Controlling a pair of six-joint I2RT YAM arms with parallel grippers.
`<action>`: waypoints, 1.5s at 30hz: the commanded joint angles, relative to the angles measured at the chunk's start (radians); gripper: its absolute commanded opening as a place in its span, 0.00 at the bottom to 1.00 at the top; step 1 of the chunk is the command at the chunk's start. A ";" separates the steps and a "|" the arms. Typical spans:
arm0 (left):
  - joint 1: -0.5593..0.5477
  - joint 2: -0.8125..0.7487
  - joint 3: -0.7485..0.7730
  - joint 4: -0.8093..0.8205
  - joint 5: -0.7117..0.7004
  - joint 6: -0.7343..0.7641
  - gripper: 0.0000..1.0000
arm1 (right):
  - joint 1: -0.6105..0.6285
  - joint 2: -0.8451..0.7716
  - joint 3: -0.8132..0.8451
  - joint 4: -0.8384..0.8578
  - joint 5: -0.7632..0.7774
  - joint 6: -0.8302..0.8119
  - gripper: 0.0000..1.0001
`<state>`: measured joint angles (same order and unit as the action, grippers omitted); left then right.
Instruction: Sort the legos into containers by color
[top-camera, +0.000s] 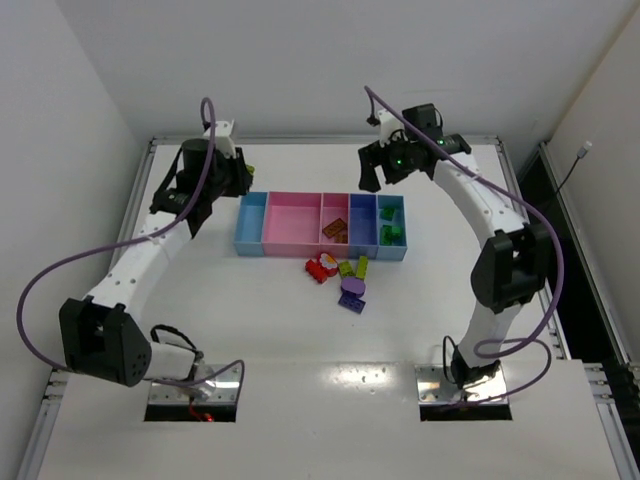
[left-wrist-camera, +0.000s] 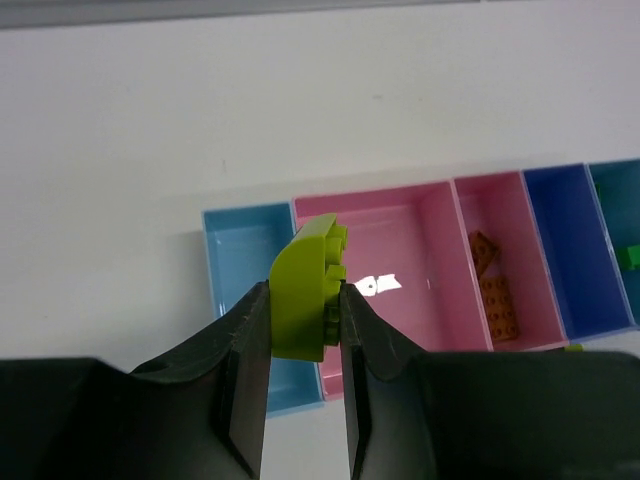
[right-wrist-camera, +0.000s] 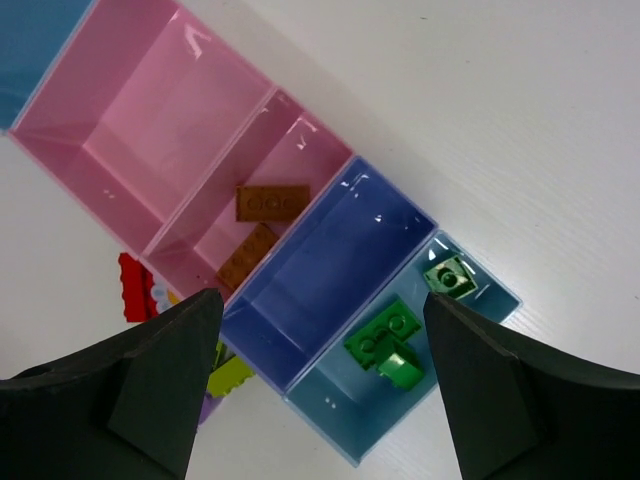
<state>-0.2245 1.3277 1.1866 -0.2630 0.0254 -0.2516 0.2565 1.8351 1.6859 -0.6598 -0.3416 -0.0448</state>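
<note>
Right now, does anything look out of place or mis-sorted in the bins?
Nothing stands out. Orange bricks sit together in the narrow pink bin, green bricks in the end blue bin, and the unsorted pile lies beside them.

Yellow-green brick (left-wrist-camera: 305, 295); pink and blue bins (left-wrist-camera: 370, 192); orange, perhaps brown, plates (left-wrist-camera: 497, 300).

No text, label, brand, number or sign can be read in any of the three views, whether on the bricks, the bins or the arms.
</note>
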 joint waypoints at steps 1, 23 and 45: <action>0.027 0.050 -0.019 -0.045 0.096 -0.037 0.00 | 0.035 -0.008 0.032 -0.009 -0.019 -0.063 0.84; 0.077 0.277 -0.007 -0.127 0.108 -0.035 0.49 | 0.072 -0.027 -0.018 0.000 0.050 -0.090 0.84; 0.224 0.258 0.344 -0.087 0.304 -0.006 0.67 | 0.181 -0.215 -0.305 -0.415 -0.300 -1.205 0.74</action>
<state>-0.0517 1.5600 1.4628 -0.3332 0.2768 -0.2405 0.4446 1.6756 1.4223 -0.9779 -0.5537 -0.9237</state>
